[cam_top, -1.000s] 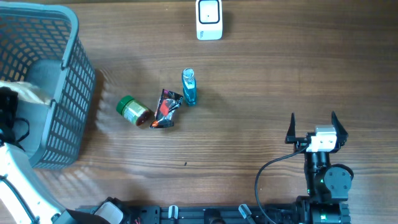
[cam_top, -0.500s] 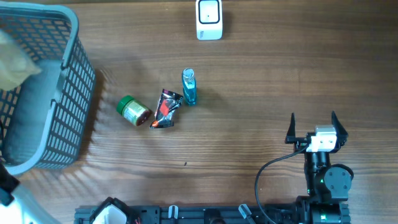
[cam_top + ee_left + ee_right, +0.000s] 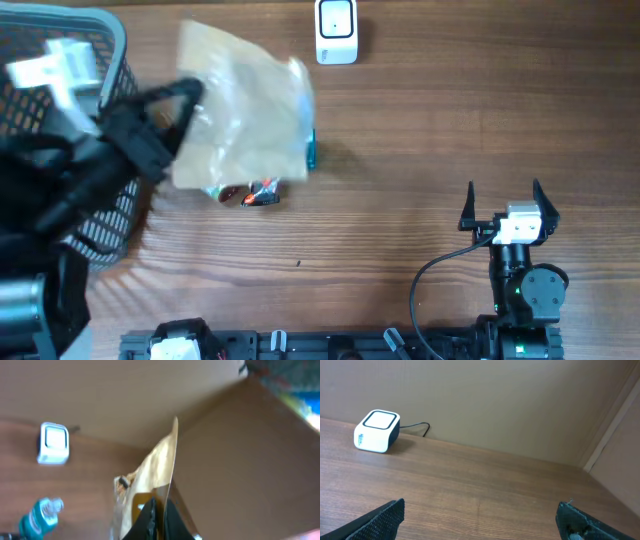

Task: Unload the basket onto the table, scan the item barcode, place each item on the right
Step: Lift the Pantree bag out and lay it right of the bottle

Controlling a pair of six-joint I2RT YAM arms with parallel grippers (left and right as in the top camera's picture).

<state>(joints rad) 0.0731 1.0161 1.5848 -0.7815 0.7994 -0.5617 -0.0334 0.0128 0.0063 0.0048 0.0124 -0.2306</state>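
Overhead: my left gripper (image 3: 188, 100) is pinched shut on the left edge of a tan see-through bag (image 3: 245, 115), held in the air over the table (image 3: 420, 120); the bag hangs to the right of my fingers, between the basket (image 3: 112, 45) and the scanner (image 3: 336, 30), apart from both; under its lower edge show the end of a blue bottle (image 3: 311, 152) and a red and black wrapper (image 3: 262, 192); my right gripper (image 3: 503, 202) sits well apart at the lower right, its fingers spread wide and holding nothing.

Left wrist: my fingers (image 3: 148, 519) meet tightly on the bag (image 3: 156, 467), which rises edge-on straight up from them; the scanner (image 3: 53, 443) lies far to the left, the bottle (image 3: 37, 517) at the lower left.

Right wrist: my gripper (image 3: 480, 507) stands wide open over bare wood; the scanner (image 3: 376, 430) rests well ahead on the left, its cable trailing to the right.
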